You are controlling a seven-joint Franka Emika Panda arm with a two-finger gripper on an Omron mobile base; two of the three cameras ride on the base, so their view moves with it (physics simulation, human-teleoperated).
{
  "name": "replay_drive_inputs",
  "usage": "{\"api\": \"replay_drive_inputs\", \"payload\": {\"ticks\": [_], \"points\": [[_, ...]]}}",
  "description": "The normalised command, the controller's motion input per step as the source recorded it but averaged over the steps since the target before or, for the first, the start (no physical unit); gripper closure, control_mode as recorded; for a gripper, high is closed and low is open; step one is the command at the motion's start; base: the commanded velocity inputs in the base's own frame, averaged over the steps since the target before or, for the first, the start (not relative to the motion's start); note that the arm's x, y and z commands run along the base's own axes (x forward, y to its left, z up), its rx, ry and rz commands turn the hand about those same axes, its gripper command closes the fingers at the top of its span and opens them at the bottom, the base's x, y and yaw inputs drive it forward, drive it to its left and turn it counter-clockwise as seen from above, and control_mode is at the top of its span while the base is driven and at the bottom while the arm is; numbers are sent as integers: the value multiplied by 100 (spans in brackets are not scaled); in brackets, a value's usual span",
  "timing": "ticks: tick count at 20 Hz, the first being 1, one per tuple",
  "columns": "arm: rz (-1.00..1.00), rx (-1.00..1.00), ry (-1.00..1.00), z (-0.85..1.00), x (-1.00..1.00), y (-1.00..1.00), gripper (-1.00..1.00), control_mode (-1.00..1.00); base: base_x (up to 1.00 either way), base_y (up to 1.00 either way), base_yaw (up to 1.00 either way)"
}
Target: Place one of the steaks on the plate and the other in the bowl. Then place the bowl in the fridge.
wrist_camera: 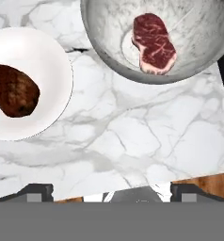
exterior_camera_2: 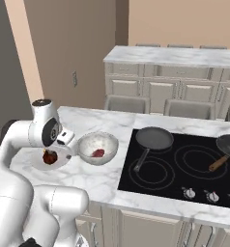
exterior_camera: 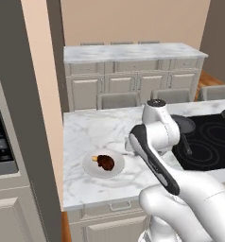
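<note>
Near the counter's left front corner the plate (wrist_camera: 48, 52) carries one darker steak (wrist_camera: 12, 96), so that placement looks done. Just to its right, near the cooktop's (exterior_camera_2: 184, 169) left edge, the bowl (wrist_camera: 104, 33) holds the redder steak (wrist_camera: 154, 43), also done. The gripper (wrist_camera: 111, 190) hangs above the counter's front edge with jaws wide, holding nothing. What remains, I judge, is gripping the bowl and carrying it to the fridge.
</note>
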Motion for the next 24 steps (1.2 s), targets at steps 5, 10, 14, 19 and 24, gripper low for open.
{"api": "replay_drive_inputs", "payload": {"ticks": [5, 10, 14, 19, 24], "points": [[6, 0, 0, -2, -2, -39, -100, -100, 0, 0, 0], [0, 0, 1, 0, -1, -4, -100, 100, -25, -13, -6], [0, 0, 0, 0, 0, 0, -100, 100, -70, -26, -39], [0, 0, 0, 0, 0, 0, -100, 100, -8, -34, -87], [0, 0, 0, 0, 0, 0, -100, 100, 0, -24, -94]]}}
